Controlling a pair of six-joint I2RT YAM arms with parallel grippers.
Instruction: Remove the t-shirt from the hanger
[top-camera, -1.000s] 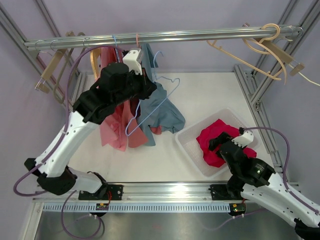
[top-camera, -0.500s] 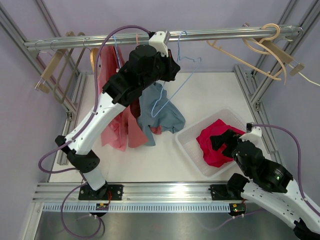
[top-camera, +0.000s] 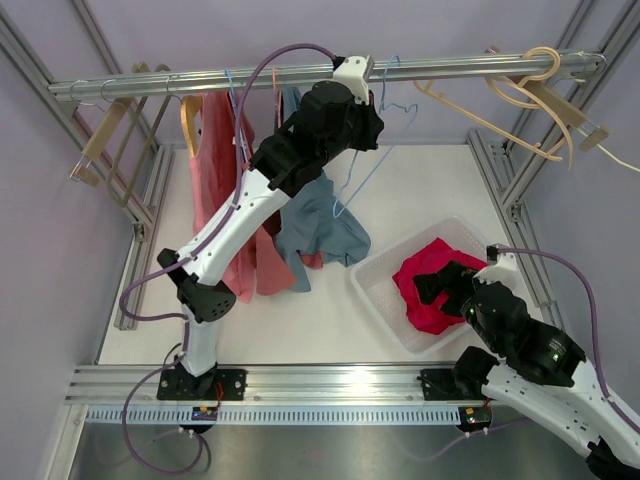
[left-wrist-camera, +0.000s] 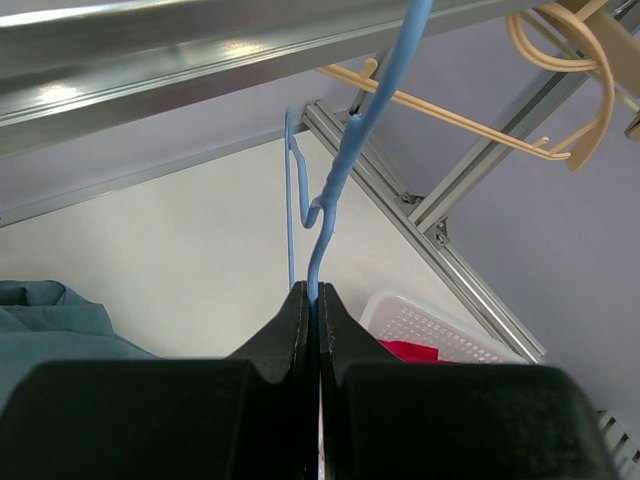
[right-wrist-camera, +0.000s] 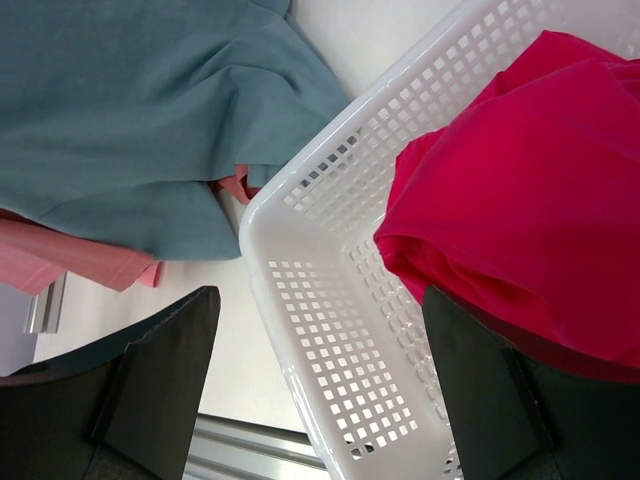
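My left gripper (top-camera: 378, 118) is shut on a bare blue wire hanger (top-camera: 362, 170), held up by the metal rail (top-camera: 300, 75); in the left wrist view the wire (left-wrist-camera: 335, 190) runs up from between my closed fingers to the rail. A grey-blue t-shirt (top-camera: 320, 225) hangs below the rail, off that hanger; it also shows in the right wrist view (right-wrist-camera: 140, 120). My right gripper (top-camera: 447, 285) is open and empty over the white basket (top-camera: 378, 295), which holds a red t-shirt (top-camera: 430, 285), seen in the right wrist view (right-wrist-camera: 530, 190).
Pink and salmon shirts (top-camera: 225, 210) hang on the rail's left half. Wooden and tan hangers (top-camera: 540, 95) hang at the rail's right end, others (top-camera: 105, 135) at its left. Aluminium frame posts (top-camera: 525, 160) flank the white table.
My left arm has swung up and right, carrying the blue hanger from in front of the grey-blue shirt to the rail. The right arm has shifted slightly over the basket.
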